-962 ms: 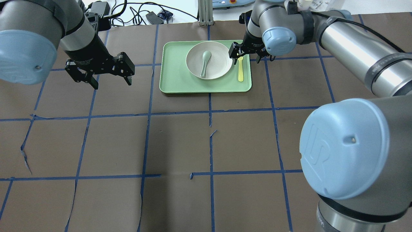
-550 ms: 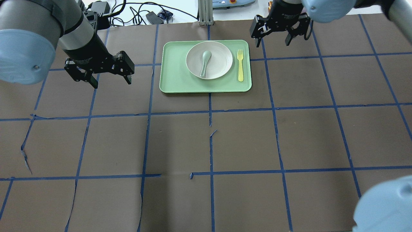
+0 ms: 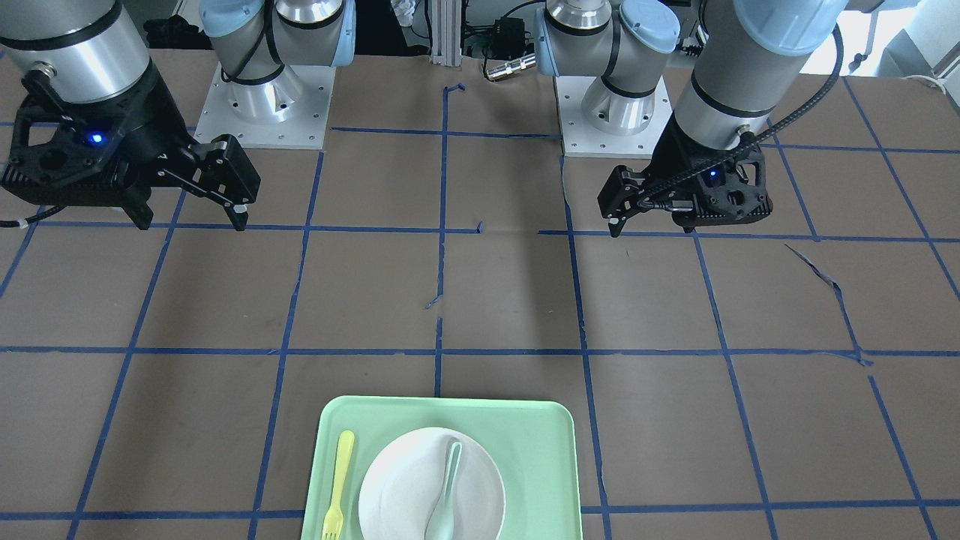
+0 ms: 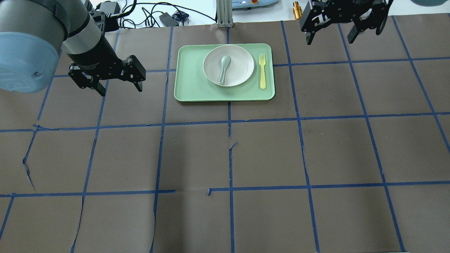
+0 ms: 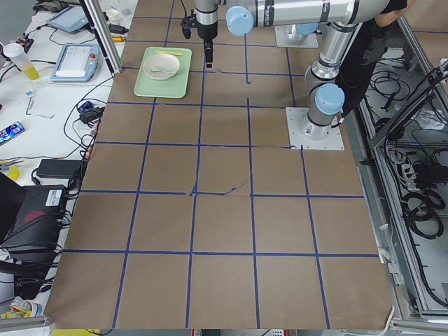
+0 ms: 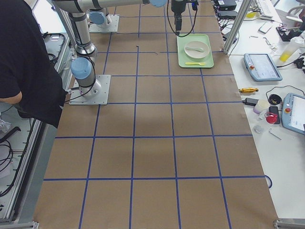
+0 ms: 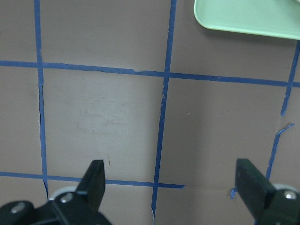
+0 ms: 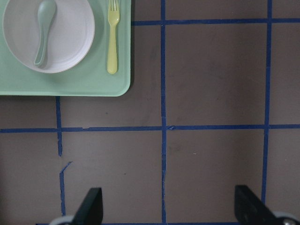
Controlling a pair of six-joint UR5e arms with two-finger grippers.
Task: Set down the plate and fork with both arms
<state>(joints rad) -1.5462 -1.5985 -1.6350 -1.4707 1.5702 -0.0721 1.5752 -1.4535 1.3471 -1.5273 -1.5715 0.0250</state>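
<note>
The brown worktop [image 4: 225, 158] lies open across the lower part of the overhead view. At top middle the green tray [image 4: 190, 88] with plate [image 4: 242, 70], spoon [image 4: 223, 68] and fork [image 4: 262, 72] blocks the way. The left hand [image 4: 121, 89] and right hand [image 4: 330, 41] hang well off to its sides.

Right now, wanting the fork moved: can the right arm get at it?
Probably yes: the fork lies uncovered on the tray beside the plate, and nothing stands between it and the open right end effector.
</note>
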